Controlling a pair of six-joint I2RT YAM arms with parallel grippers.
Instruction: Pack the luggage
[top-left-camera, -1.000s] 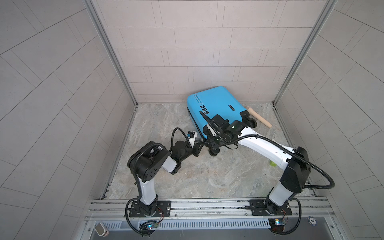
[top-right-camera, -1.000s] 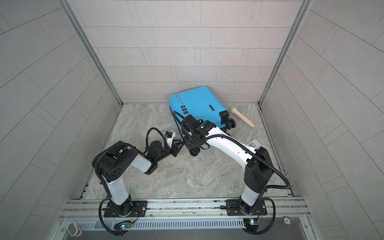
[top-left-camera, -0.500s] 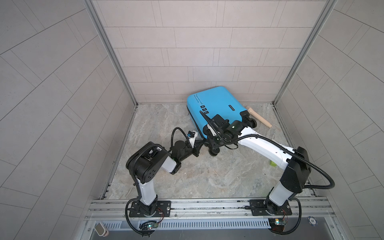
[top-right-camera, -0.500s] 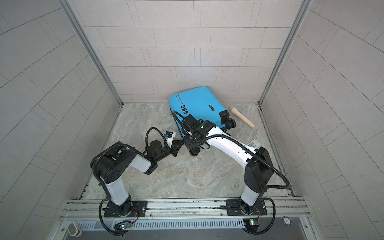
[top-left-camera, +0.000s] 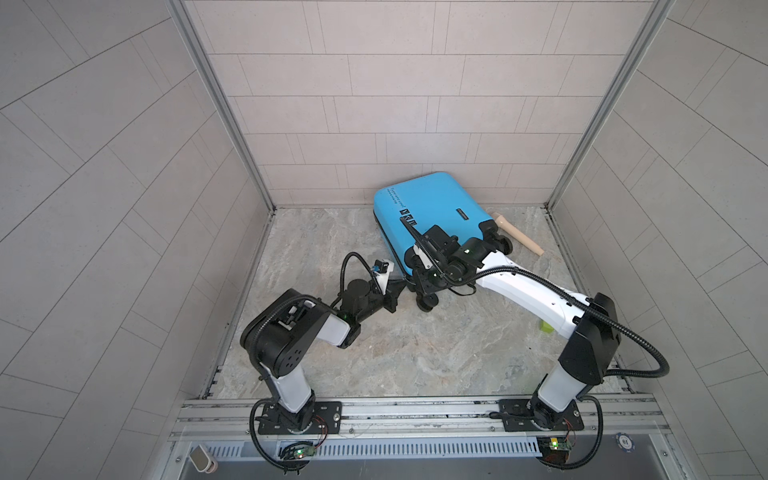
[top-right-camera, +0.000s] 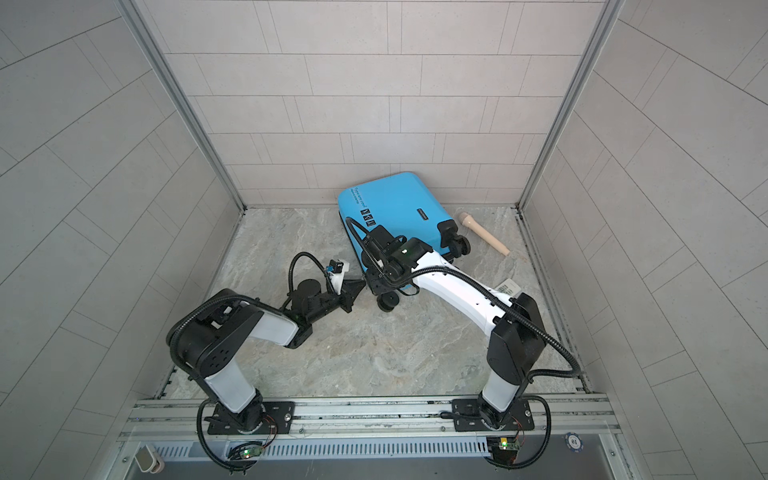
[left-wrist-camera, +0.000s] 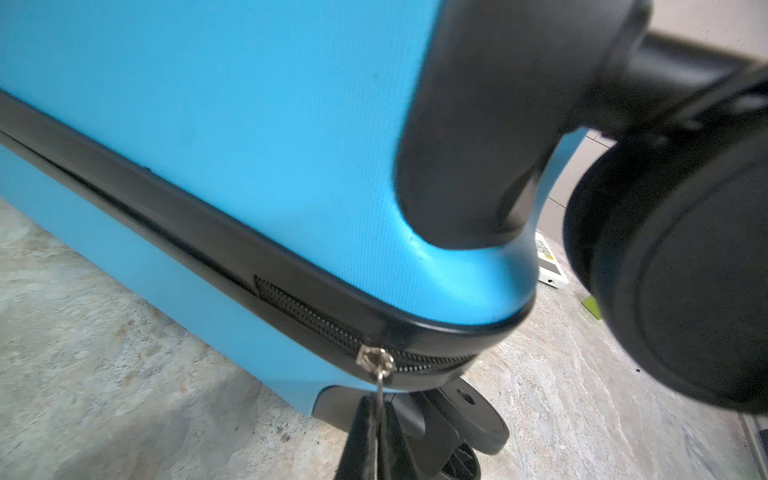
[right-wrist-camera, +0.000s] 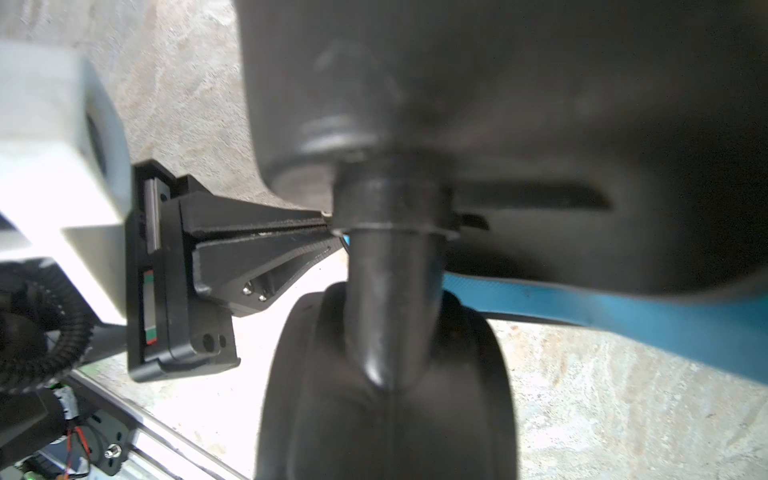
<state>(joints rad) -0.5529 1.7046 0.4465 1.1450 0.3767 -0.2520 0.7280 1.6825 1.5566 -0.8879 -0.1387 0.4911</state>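
Observation:
The bright-blue luggage (top-left-camera: 432, 208) (top-right-camera: 395, 208) lies zipped and tilted at the back of the floor in both top views. My left gripper (left-wrist-camera: 376, 405) is shut on the silver zipper pull (left-wrist-camera: 376, 361) at the luggage's near corner. In both top views it (top-left-camera: 401, 286) (top-right-camera: 360, 286) reaches that corner from the left. My right gripper (top-left-camera: 424, 282) (top-right-camera: 380, 282) is at the same corner, closed round a black spinner wheel (right-wrist-camera: 386, 395) that fills its wrist view and hides its fingers. A second wheel (left-wrist-camera: 469, 411) rests on the floor.
A beige wooden stick (top-left-camera: 517, 235) lies right of the luggage by the back wall. A white card (top-right-camera: 508, 286) and a small green piece (top-left-camera: 545, 326) lie under the right arm. Tiled walls close three sides; a metal rail (top-left-camera: 415, 415) runs along the front.
My left gripper has closed onto the zipper pull. Its elbow has swung out to the left; the right arm and the luggage have hardly moved.

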